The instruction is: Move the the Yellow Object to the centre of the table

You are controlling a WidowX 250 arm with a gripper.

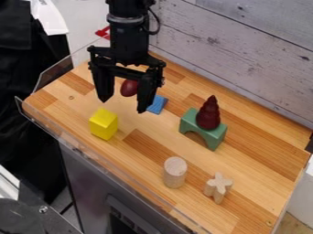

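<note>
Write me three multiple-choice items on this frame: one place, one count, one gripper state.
1. Where is the dark red cone?
A) beside the yellow block
B) on the green arch
C) under the gripper
2. How many plain wooden pieces are on the table?
A) two
B) four
C) five
3. How is the gripper?
A) shut on the yellow block
B) shut, empty
C) open

1 B: its base rests on the arch's top.
2 A: a cylinder and a cross.
3 C: its fingers are spread wide.
</note>
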